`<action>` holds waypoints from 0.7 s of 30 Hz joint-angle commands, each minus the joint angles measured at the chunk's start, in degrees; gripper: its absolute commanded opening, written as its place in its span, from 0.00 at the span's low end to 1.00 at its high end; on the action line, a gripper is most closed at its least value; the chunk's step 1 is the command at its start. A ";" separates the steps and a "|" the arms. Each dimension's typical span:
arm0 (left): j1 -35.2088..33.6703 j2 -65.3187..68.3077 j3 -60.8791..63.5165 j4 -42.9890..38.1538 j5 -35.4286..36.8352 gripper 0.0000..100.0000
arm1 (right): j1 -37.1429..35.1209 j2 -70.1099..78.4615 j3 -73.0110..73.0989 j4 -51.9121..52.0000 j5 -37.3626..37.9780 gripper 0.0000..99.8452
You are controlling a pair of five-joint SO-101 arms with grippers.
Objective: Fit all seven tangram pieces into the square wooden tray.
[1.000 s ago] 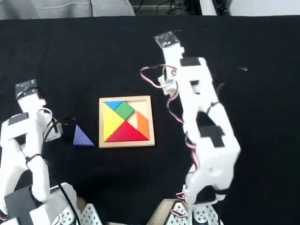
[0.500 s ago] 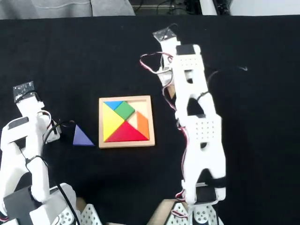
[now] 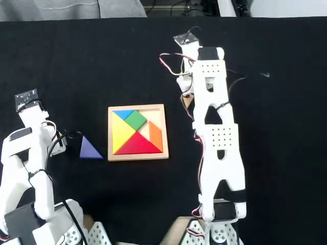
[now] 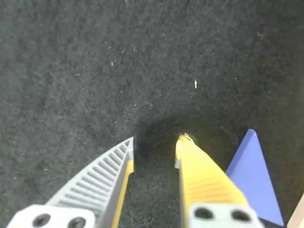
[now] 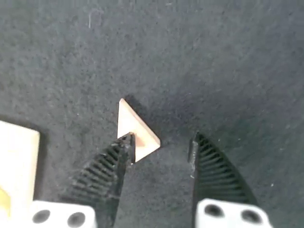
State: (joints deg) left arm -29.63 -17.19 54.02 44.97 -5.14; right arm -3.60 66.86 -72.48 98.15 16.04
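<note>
— Left gripper (image 4: 154, 142): state at this entry?
— Spread, nothing held. Tips were down at the table (image 3: 61, 61). The violet triangle (image 4: 251, 180) lay just beside one finger, outside the jaws; contact could not be told. That piece sat left of the tray (image 3: 137, 157).
— Right gripper (image 5: 160, 141)?
— Also spread and empty. The pale small triangle (image 5: 135, 130) lay flat on the table, one corner reaching between the jaws, close by one finger.
— Progress?
— Five of seven seated, by my count: blue triangle (image 3: 124, 113), green square (image 3: 136, 120), yellow triangle (image 3: 120, 133), red triangle (image 3: 137, 145), orange piece (image 3: 156, 136). Bare wood showed toward the tray's far right. Judged two left to place: the violet and pale triangles.
— Views compared?
— High view gave the tray contents and the violet triangle's place, but there the right arm (image 3: 217, 138) covered most of the pale one, off the tray's far right corner. Right wrist view showed most of it.
</note>
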 commanded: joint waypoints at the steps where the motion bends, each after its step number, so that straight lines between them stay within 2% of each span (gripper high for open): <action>1: -0.48 -1.58 -0.22 -0.88 0.26 0.15 | 0.18 0.04 -6.02 2.73 -0.35 0.19; 11: -0.66 -1.58 -0.31 -0.88 0.26 0.15 | -0.53 -0.40 -6.46 3.08 -0.79 0.19; 21: -0.75 -1.58 -0.40 -0.88 0.26 0.15 | -1.49 -6.55 2.59 2.99 -0.79 0.19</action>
State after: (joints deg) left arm -29.63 -17.19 54.02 44.97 -5.14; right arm -4.22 65.89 -70.20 99.12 16.04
